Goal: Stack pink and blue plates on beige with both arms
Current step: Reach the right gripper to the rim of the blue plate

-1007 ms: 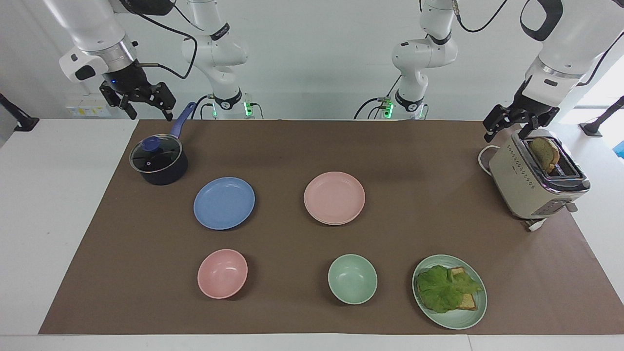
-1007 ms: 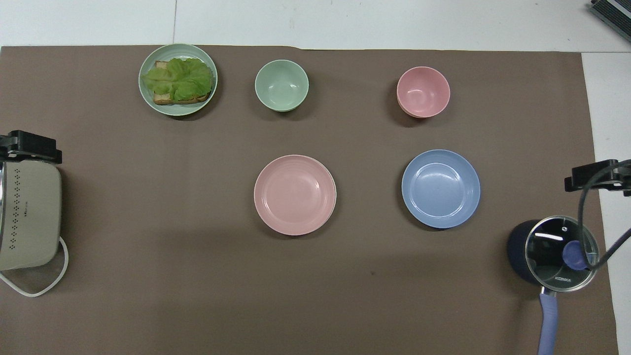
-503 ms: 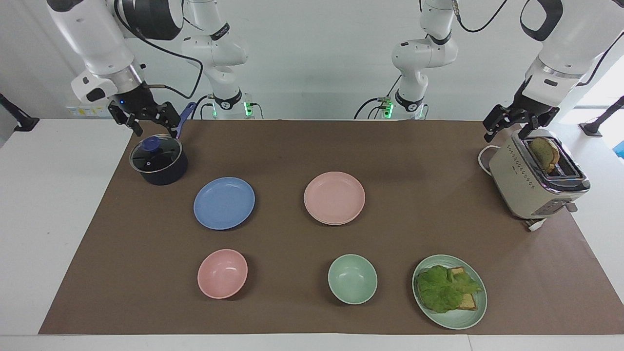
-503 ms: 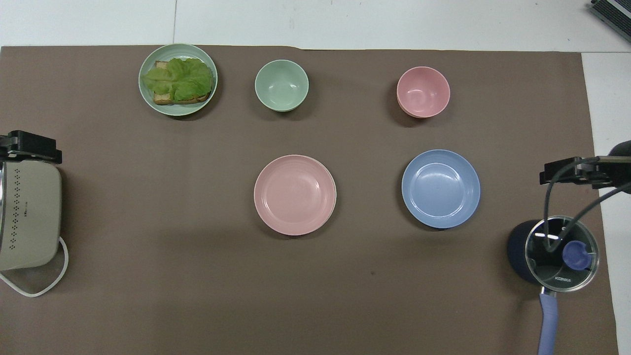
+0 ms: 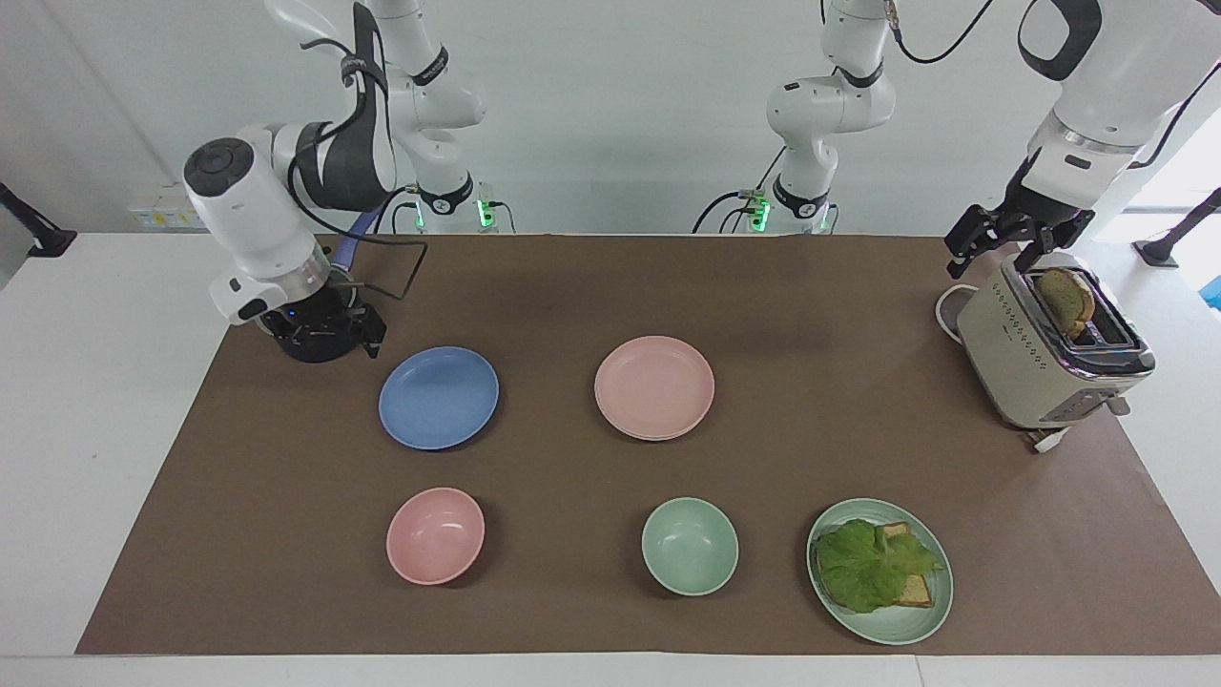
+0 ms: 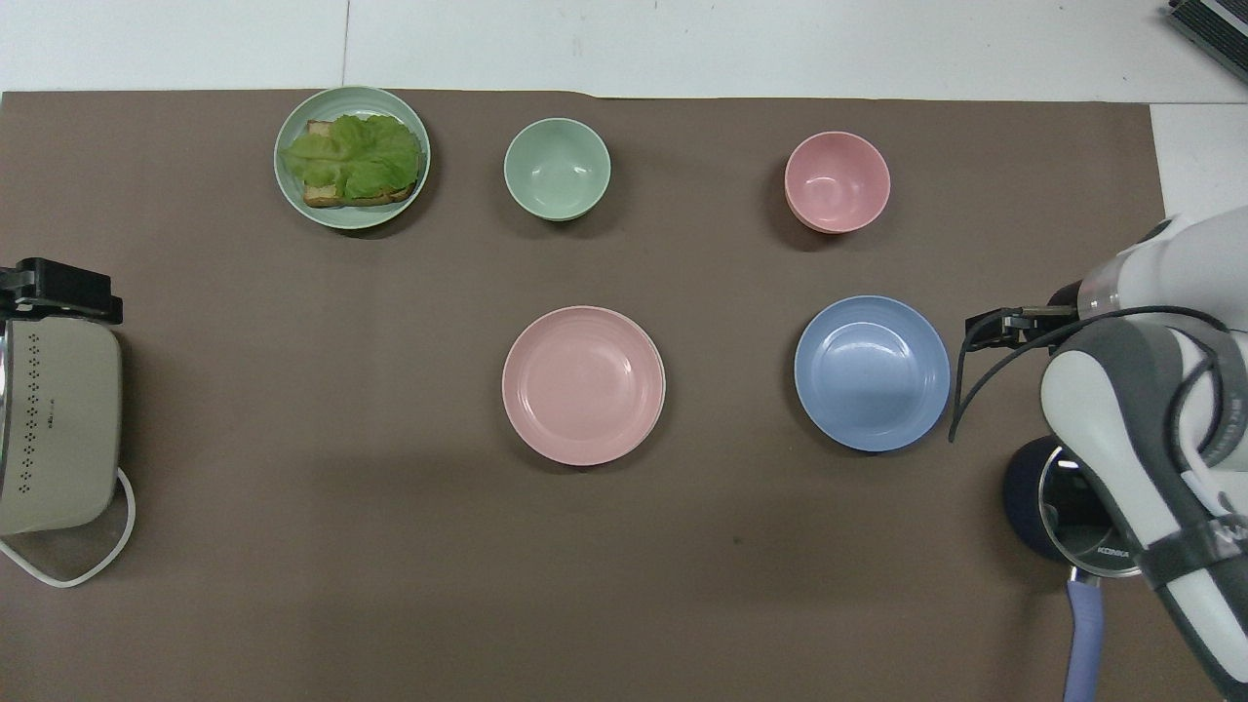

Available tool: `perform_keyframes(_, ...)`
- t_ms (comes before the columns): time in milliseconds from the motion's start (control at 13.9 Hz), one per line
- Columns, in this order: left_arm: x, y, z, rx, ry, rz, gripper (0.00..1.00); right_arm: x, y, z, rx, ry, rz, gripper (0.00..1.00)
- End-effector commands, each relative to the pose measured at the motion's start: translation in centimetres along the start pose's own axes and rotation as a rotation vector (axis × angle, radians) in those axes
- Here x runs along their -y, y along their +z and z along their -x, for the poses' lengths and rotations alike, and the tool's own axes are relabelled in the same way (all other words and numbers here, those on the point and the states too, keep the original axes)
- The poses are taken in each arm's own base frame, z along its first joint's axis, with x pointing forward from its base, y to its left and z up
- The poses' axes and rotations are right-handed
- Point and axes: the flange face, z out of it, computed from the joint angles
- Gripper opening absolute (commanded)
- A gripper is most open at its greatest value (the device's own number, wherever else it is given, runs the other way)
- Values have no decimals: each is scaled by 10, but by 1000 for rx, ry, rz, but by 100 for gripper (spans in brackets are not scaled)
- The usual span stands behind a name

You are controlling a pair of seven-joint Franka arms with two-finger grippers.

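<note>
The blue plate (image 5: 439,397) (image 6: 872,372) lies flat on the brown mat, toward the right arm's end. Beside it, mid-table, lies the pink plate (image 5: 654,386) (image 6: 583,384). Of the beige plate, only a thin pale rim (image 6: 664,395) shows under the pink plate's edge. My right gripper (image 5: 329,336) (image 6: 990,329) hangs low and open over the mat, between the saucepan and the blue plate, a little apart from the plate's rim and holding nothing. My left gripper (image 5: 1013,243) (image 6: 58,291) waits, open and empty, over the toaster.
A dark saucepan (image 6: 1035,497) with a glass lid stands under the right arm's wrist. A beige toaster (image 5: 1045,358) with bread stands at the left arm's end. Farther from the robots are a pink bowl (image 5: 435,534), a green bowl (image 5: 690,546) and a green plate (image 5: 901,625) with lettuce and bread.
The right arm has swung down from high beside the saucepan to just over the mat beside the blue plate. The left arm and all the plates have stayed put.
</note>
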Motion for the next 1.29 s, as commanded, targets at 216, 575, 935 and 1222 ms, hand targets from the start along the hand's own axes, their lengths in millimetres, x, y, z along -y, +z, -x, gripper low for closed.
perform_keyframes(216, 2, -2, 2, 7, -11, -14, 100, -3, 82, 18, -1, -30, -13, 100)
perform_keyframes(575, 2, -2, 2, 7, -11, -14, 100, -4, 108, 19, 23, -16, -23, 100)
perform_keyframes(935, 2, -2, 2, 7, -11, -14, 100, -1, 112, 18, 27, 34, -77, 12)
perform_keyframes(1222, 2, -2, 2, 9, -11, -14, 100, -1, 109, 15, 31, 58, -99, 0)
